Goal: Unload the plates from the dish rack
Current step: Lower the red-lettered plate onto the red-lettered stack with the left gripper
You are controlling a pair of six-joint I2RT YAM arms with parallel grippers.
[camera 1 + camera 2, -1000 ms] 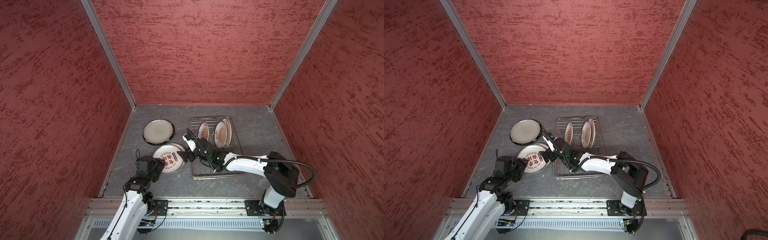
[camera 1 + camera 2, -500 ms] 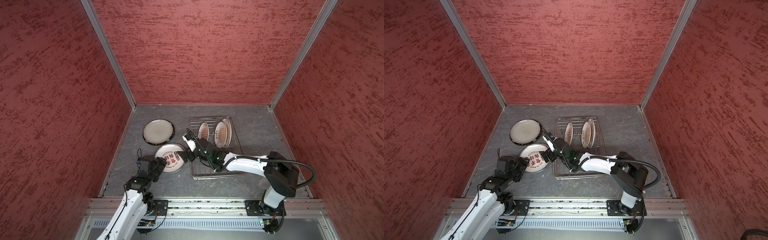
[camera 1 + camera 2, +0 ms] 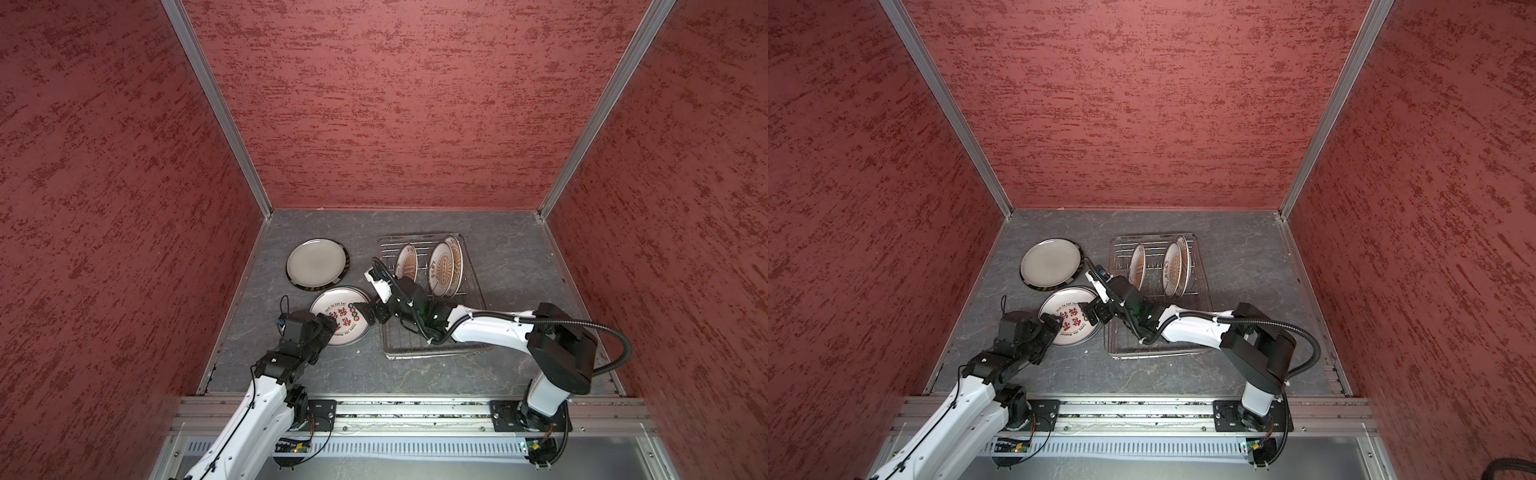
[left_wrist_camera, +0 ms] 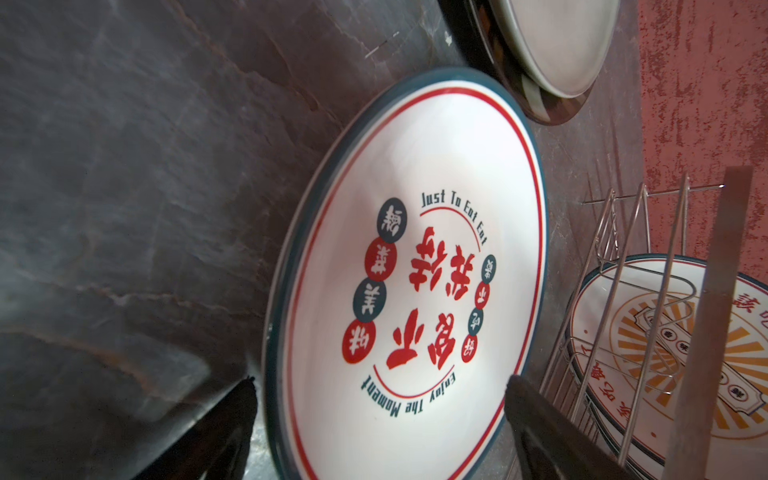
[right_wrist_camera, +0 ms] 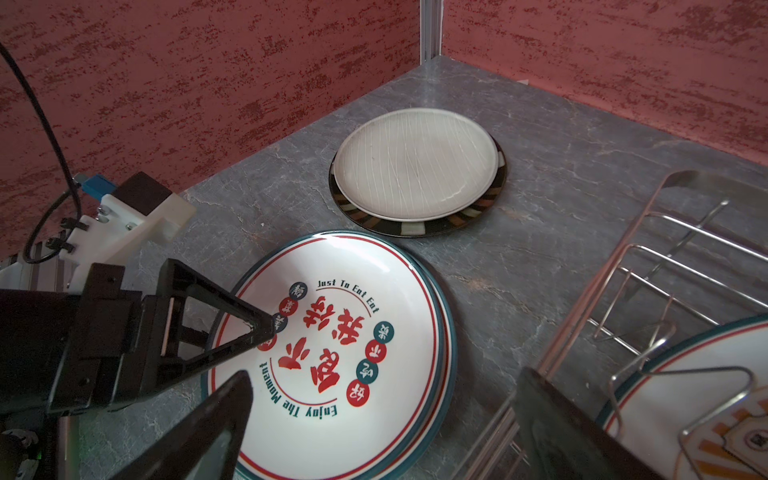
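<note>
The white round plate with red characters (image 3: 347,305) lies flat between the grey tabletop (image 3: 519,270)'s left edge and the silver wire dish rack (image 3: 432,354), where three orange-sunburst plates (image 3: 442,266) stand upright. The left gripper (image 3: 332,323) gapes wide over the plate's near rim, gripping nothing. The right gripper (image 3: 370,312) hovers fully spread and empty.

Soft, even light; top views sharp; left wrist view dim, its table (image 4: 124,208) blurred.

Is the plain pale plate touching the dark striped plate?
Touching. The right wrist view shows the pale plate lying stacked on the striped plate, whose dark rim peeks out beneath it with no gap.
</note>
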